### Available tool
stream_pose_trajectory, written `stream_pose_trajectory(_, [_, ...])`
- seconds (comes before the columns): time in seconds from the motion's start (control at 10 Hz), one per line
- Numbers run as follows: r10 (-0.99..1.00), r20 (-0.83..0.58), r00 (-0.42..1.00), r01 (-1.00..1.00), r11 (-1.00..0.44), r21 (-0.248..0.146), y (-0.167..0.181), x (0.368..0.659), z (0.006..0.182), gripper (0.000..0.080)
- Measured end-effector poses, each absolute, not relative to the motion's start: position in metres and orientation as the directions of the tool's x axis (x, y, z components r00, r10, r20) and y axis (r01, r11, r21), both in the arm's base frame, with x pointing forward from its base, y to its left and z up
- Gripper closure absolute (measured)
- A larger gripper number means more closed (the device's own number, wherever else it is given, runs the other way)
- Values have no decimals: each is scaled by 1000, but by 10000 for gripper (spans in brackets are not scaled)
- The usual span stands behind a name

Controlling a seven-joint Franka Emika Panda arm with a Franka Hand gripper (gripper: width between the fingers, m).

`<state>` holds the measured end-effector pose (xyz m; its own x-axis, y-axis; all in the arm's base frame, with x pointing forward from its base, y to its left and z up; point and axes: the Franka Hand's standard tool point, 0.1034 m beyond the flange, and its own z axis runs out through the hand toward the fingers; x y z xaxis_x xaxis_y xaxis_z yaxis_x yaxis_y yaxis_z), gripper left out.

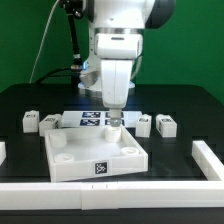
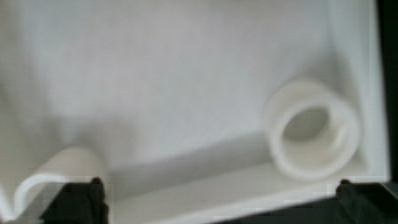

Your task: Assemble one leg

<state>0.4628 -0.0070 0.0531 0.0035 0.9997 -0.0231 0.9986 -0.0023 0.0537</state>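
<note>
The large white square panel (image 1: 75, 160) lies at the table's middle, with round corner sockets. My gripper (image 1: 113, 126) hangs just above the panel's far rim. In the wrist view the gripper (image 2: 214, 200) is open: its dark fingertips (image 2: 79, 198) stand far apart with nothing between them, over the panel floor (image 2: 160, 90) and beside one round socket (image 2: 313, 135). Several legs lie on the table behind the panel: two at the exterior view's left (image 1: 30, 121) (image 1: 50, 121) and two at its right (image 1: 143, 125) (image 1: 165, 125). Each is a small white block with a tag.
The marker board (image 1: 90, 119) lies flat behind the panel, partly hidden by my gripper. A white rail (image 1: 110, 191) runs along the table's front, and another (image 1: 206, 155) along the exterior view's right. Cables hang behind the arm.
</note>
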Motion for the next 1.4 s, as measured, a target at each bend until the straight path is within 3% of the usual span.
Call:
stream_pose_trajectory(0.3, [993,-27,-118,993,118,-10,-27,445,44,150])
stream_pose_trajectory(0.8, [995,-13,-103,993,102,-65,-42,430,20,150])
stream_pose_trajectory(1.3, [995,-9,-103,993,102,-63,-36,434,14,150])
stream_pose_trajectory(1.4, [995,-9,-103,993,102,-63,-36,433,14,283])
